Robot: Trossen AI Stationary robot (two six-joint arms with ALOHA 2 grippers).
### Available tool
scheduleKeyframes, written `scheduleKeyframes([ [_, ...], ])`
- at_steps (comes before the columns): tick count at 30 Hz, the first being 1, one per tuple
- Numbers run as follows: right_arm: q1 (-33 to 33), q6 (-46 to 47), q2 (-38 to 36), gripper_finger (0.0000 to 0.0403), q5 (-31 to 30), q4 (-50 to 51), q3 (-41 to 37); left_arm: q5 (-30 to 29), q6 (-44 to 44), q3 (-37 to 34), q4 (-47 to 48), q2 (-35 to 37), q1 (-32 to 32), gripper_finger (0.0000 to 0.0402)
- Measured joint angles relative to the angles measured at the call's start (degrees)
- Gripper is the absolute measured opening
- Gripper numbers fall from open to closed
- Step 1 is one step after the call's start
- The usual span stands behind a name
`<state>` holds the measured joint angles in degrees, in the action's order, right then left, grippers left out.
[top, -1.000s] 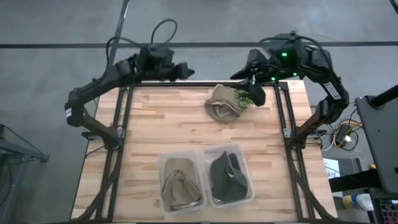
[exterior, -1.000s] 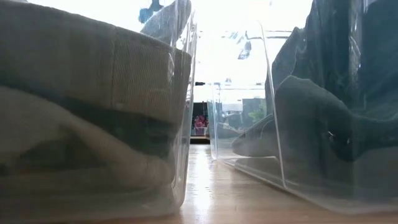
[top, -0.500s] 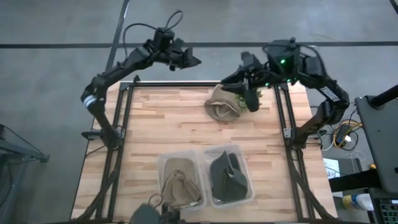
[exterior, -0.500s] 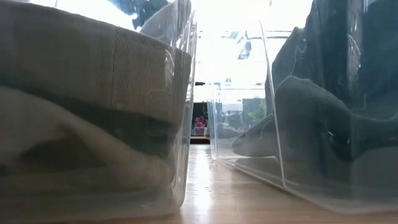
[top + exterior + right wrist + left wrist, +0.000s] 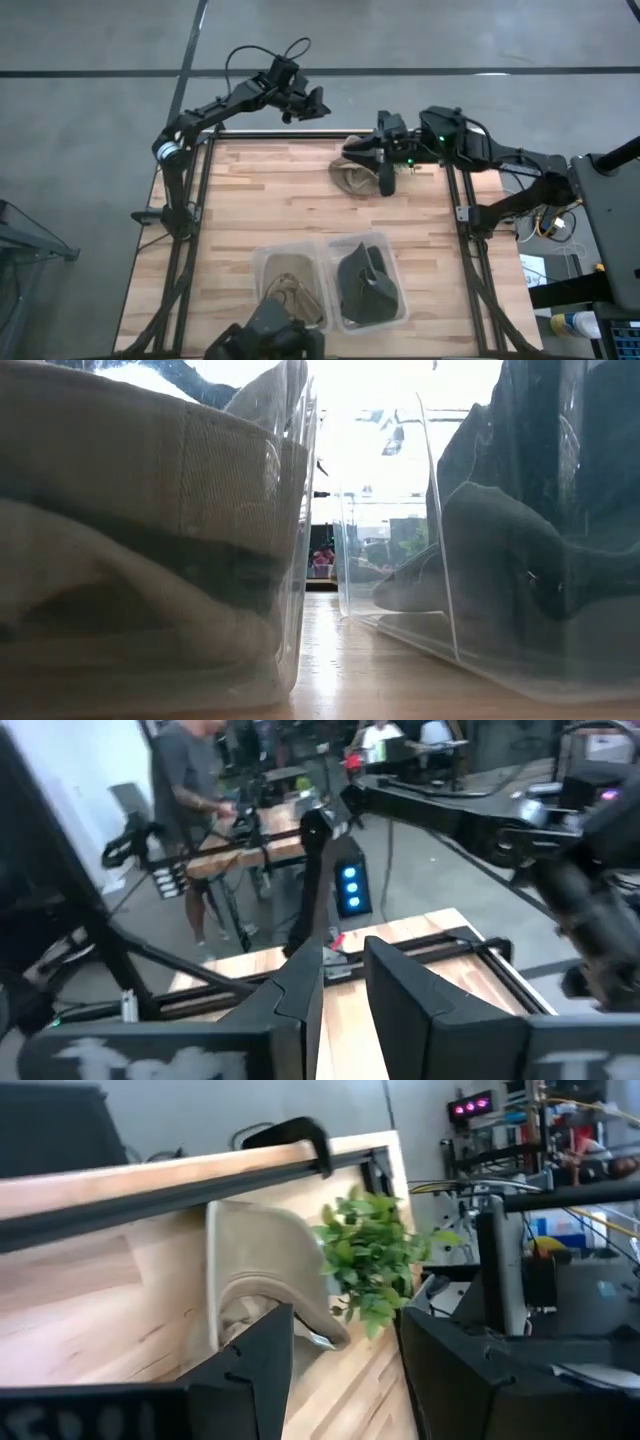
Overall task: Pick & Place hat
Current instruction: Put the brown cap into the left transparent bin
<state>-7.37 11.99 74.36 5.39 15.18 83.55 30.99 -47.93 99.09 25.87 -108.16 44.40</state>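
I count three hats: one tan hat [image 5: 356, 172] loose at the far edge of the table [image 5: 240, 200], one tan hat [image 5: 287, 290] in the left clear bin [image 5: 262, 262] and one dark hat [image 5: 366, 283] in the right clear bin [image 5: 398, 268], the two bins side by side at the near edge. There is one small green plant [image 5: 372, 1258] just beside the loose hat, and a person [image 5: 195, 810] in the room behind.

My right gripper [image 5: 386, 178] hangs over the loose hat's right side, fingers [image 5: 300, 990] pointing sideways with a narrow gap between them; whether they have hold of the hat I cannot tell. My left gripper [image 5: 318, 105] is raised beyond the table's far edge, well apart from the hat, fingers [image 5: 255, 1365] spread and holding nothing.

The loose hat is a soft tan cap, crumpled, its brim curling up toward the plant
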Motion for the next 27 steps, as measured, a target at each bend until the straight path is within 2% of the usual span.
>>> scheduleKeyframes([
  [4,-0.1,2.1,-5.8,0.0068,-2.8,-2.5,-8.6,0.0,-3.3,0.0,-0.6,-2.5,-0.8,0.0179],
  [10,-0.1,5.8,-13.0,0.0075,-3.0,-2.6,-16.8,0.9,-8.6,0.0,-4.6,-4.8,-3.9,0.0179],
  [16,-0.1,7.8,-20.6,0.0079,-5.3,-2.7,-23.1,-1.2,-13.6,0.0,-12.0,-6.4,-6.0,0.0179],
  [21,-0.1,11.6,-25.6,0.0070,-5.7,-2.5,-27.2,0.0,-13.6,0.0,-12.4,-5.3,-7.1,0.0179],
  [27,-0.1,20.8,-28.0,0.0071,-5.6,-2.1,-30.7,-2.7,-13.3,1.0,-12.7,-4.5,-6.9,0.0179],
])
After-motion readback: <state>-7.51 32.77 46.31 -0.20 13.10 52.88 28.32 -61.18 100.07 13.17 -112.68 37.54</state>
